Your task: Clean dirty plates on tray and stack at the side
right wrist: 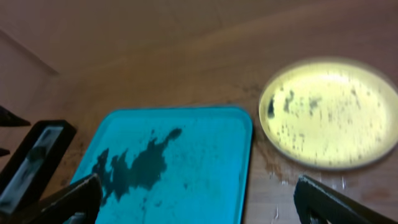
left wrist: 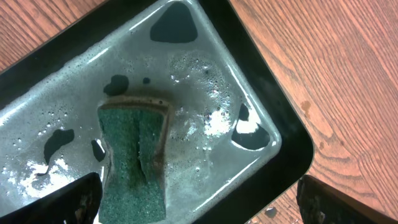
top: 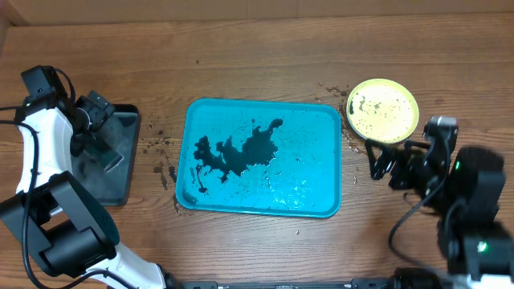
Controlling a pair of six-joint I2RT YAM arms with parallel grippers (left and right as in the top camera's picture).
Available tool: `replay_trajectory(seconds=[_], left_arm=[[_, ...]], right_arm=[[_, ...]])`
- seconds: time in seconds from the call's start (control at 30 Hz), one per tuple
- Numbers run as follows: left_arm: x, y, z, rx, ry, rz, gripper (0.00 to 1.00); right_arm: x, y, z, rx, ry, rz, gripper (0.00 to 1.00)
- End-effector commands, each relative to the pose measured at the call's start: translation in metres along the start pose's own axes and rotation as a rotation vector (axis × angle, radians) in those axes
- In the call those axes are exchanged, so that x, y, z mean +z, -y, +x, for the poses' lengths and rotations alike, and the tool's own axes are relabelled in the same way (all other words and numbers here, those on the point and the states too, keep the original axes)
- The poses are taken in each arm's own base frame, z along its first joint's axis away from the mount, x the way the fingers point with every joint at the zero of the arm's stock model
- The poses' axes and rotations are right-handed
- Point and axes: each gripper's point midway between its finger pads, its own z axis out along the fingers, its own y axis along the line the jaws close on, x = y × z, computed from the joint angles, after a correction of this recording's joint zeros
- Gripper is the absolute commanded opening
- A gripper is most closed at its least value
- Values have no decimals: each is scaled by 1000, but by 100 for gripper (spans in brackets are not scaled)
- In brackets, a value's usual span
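One yellow-green rimmed plate with black specks lies on the table right of the turquoise tray; it also shows in the right wrist view. No white or light blue rimmed plate is in view. The tray holds no plates, only a dark puddle. My right gripper is open and empty, just in front of the plate, and shows in its own wrist view. My left gripper is open over the black tray, its left finger next to a green sponge.
The small black tray stands left of the turquoise tray and holds soapy water and the sponge. Dark splashes and crumbs dot the wood between the two trays and around the plate.
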Motion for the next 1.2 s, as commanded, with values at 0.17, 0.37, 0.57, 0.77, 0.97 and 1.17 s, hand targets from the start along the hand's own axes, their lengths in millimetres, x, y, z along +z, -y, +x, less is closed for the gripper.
replay_trajectory(seconds=[0.17, 0.37, 0.57, 0.77, 0.97, 1.17], left_arm=[[-13, 6, -9, 0, 36, 23, 100], [-13, 6, -9, 0, 36, 23, 100], [-13, 6, -9, 0, 36, 23, 100], [-13, 6, -8, 0, 36, 23, 100], [-13, 6, -9, 0, 36, 23, 100], [-13, 6, -9, 0, 36, 23, 100]], right_arm=[[-2, 0, 33, -143, 237, -76, 100], [-5, -1, 43, -204, 379, -123, 100], [-9, 5, 40, -228, 483, -103, 100], [-12, 4, 37, -254, 562, -117, 100], [-12, 11, 36, -252, 613, -88, 100], [-11, 36, 33, -203, 626, 43, 100]])
